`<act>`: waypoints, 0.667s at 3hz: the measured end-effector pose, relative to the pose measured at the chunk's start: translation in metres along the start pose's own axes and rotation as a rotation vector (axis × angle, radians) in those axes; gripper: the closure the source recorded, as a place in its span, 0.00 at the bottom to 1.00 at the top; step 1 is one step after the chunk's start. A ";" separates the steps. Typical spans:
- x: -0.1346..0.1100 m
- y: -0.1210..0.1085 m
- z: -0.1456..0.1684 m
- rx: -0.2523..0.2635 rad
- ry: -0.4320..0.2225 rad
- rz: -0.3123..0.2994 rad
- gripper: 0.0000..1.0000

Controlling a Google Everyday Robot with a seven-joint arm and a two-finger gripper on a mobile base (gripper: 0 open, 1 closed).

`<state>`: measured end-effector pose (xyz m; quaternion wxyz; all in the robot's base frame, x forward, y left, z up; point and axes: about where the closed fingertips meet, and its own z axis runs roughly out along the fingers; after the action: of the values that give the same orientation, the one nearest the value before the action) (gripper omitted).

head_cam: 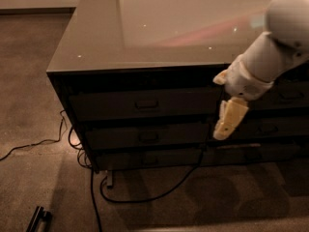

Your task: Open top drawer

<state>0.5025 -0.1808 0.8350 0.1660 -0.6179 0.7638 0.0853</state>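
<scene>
The top drawer [106, 105] is the uppermost dark front in the left stack of a low cabinet, with a small loop handle [146, 103] at its centre. It sits flush with the cabinet and is shut. My gripper [228, 122], cream-coloured on a white arm, hangs pointing down in front of the cabinet. It is at the divide between the two stacks, right of the handle and slightly below it. It holds nothing that I can see.
Two similar drawers [147, 137] lie below the top one, and another stack [289, 96] is to the right, partly behind my arm. A glossy countertop [145, 33] covers the cabinet. Black cables [159, 195] trail over the carpet. A dark bar [38, 219] lies at the bottom left.
</scene>
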 end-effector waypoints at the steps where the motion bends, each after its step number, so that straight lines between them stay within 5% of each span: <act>1: -0.035 -0.010 0.058 -0.081 -0.024 -0.078 0.00; 2: -0.037 -0.010 0.065 -0.094 -0.025 -0.081 0.00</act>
<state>0.5286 -0.1269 0.7888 0.1497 -0.6544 0.7311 0.1218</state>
